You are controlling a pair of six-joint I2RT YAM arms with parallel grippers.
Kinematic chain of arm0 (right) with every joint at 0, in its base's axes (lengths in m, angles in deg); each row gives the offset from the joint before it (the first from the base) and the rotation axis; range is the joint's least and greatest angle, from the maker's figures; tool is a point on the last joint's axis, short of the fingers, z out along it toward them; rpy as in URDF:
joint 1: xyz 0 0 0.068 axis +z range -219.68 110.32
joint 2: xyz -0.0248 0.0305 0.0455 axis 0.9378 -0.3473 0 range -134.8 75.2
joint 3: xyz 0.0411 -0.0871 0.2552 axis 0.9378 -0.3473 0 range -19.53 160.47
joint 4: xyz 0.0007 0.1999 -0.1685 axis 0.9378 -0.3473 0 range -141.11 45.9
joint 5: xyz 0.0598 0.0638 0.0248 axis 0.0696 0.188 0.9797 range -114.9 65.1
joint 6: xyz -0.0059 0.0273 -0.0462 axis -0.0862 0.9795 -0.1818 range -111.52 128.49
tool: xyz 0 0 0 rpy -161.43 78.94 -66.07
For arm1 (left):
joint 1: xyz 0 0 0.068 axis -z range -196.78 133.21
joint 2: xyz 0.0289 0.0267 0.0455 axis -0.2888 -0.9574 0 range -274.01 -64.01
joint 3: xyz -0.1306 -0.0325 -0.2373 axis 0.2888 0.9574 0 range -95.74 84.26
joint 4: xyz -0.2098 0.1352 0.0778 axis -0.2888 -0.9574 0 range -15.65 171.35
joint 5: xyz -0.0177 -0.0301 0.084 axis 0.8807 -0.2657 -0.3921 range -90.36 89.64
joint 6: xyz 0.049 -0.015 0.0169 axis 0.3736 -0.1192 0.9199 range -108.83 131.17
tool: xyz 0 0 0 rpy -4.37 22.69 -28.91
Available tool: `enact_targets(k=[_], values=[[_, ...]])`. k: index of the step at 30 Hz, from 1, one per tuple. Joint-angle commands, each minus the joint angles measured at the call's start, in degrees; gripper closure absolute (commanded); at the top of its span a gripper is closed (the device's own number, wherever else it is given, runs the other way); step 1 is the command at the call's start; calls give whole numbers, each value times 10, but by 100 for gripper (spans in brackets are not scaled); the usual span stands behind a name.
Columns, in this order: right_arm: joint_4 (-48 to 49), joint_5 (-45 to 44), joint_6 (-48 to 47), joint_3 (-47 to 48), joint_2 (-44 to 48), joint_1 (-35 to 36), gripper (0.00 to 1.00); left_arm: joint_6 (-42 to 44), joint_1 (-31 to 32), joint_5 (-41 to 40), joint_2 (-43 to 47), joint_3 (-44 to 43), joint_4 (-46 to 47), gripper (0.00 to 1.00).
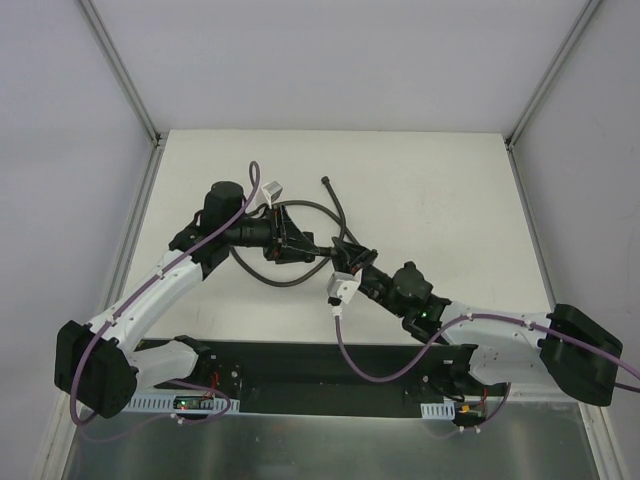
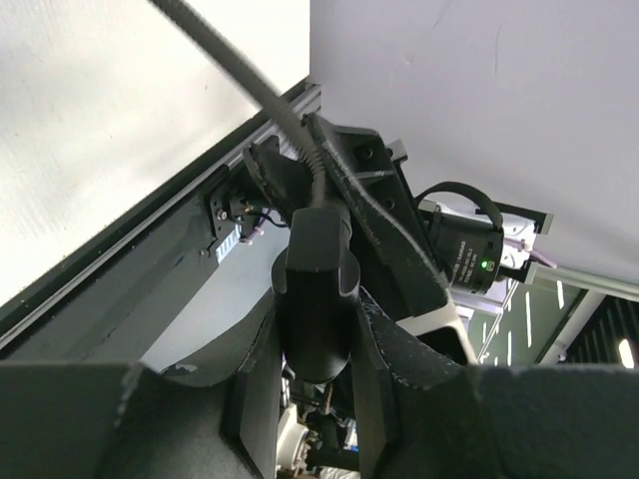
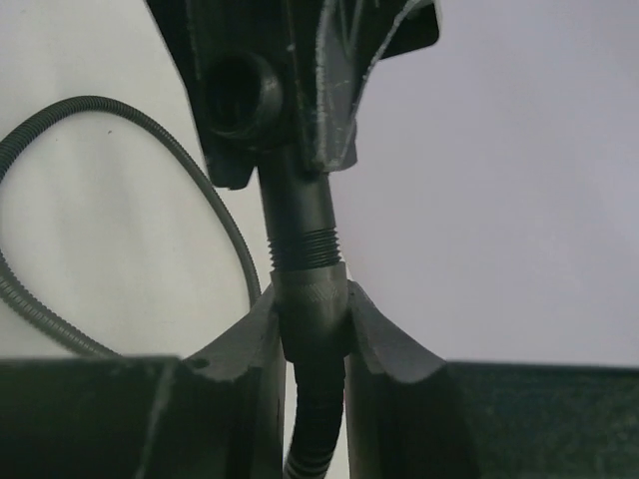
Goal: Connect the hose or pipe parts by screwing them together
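Note:
A long dark grey hose (image 1: pixel 322 208) curls in loops on the white table between the two arms, with one free end (image 1: pixel 326 182) lying farther back. My left gripper (image 1: pixel 290 240) is shut on a dark cylindrical fitting (image 2: pixel 315 289), and a hose length (image 2: pixel 225 55) runs up and away from it. My right gripper (image 1: pixel 358 268) is shut on a knurled end fitting (image 3: pixel 312 304). Bare threads (image 3: pixel 305 244) show just above that fitting. The threaded piece continues up into the left gripper's fingers (image 3: pixel 334 60). The two grippers face each other closely, in line, above the table.
Purple cables (image 1: pixel 150 290) run along both arms, with white tags (image 1: pixel 342 290) near the wrists. A black base rail (image 1: pixel 320 375) lies along the near edge. Metal frame posts (image 1: pixel 120 70) and pale walls bound the table (image 1: pixel 430 190) at left, right and back.

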Motion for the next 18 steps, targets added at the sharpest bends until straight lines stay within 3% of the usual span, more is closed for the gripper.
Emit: enact_targets(k=[1, 3, 6, 10, 14, 18], values=[[34, -8, 16, 22, -2, 11, 89, -28, -2, 52, 12, -12, 38, 100], [32, -12, 33, 22, -1, 12, 99, -8, -2, 56, 11, -12, 38, 100], [-6, -20, 102, 38, 6, 11, 99, 61, -2, 51, 17, -20, 35, 100], [-113, -10, 205, 77, 10, 5, 99, 235, -2, -8, 53, -4, 33, 100], [-139, 48, 282, 92, 8, -10, 99, 378, -1, -31, 84, 28, 33, 100], [-146, 166, 428, 98, 10, -73, 99, 512, 8, -37, 115, 48, 35, 100]])
